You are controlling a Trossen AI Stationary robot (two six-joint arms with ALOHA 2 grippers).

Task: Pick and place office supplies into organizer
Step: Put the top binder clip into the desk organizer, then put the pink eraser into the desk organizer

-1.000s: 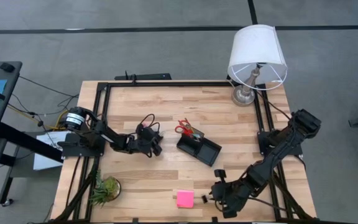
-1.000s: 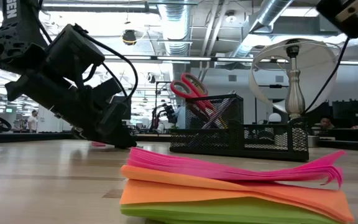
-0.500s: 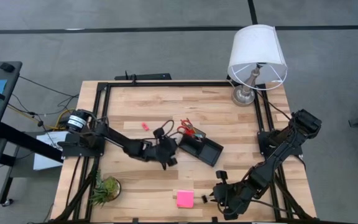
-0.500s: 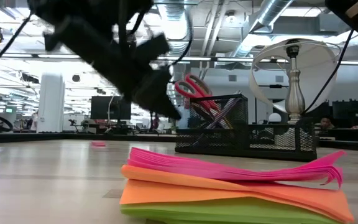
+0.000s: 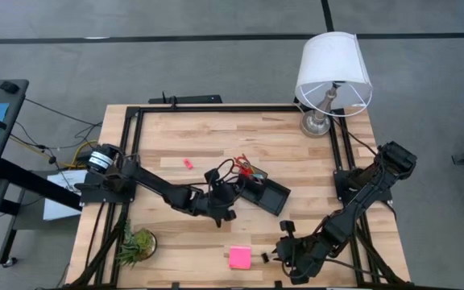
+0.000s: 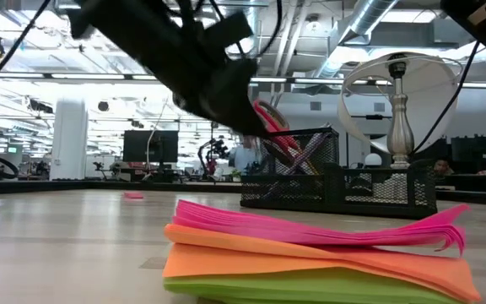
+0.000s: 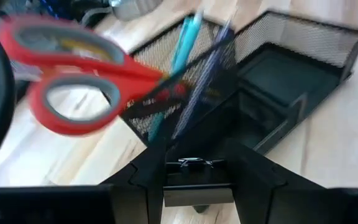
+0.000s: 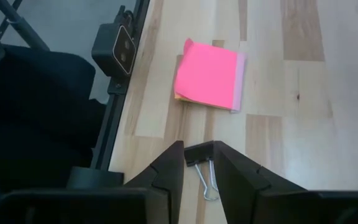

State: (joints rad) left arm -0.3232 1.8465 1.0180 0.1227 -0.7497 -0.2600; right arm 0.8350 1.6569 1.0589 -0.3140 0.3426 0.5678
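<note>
Nearest the counter's front edge, the right end effector (image 8: 197, 163) holds nothing; a small black binder clip with wire handles (image 8: 202, 168) lies just beyond its open fingertips on the pale wooden counter (image 5: 184, 137). Just beside it lies the bright pink sticky-note pad (image 5: 239, 257) (orange and green sheets show under the pink in the low view), not yet put away. A small green potted plant (image 5: 138, 245) stands at the front left corner, clear of the work.

At mid-counter the left end effector (image 7: 197, 169) holds a second small black binder clip with silver wire (image 7: 197, 165) between its fingers, right at the near wall of the black wire-mesh organizer tray (image 5: 270, 196). The red-handled scissors (image 7: 73, 87) and a teal pen (image 7: 178, 62) already stand in its cup section; the low compartments look empty.

Left to do, by my judgement: both clips, the pad, and a small red-pink item (image 5: 188, 163) lying apart on the wood.

Farthest back, the white-shaded lamp on a metal base (image 5: 333, 68) stands well clear.
</note>
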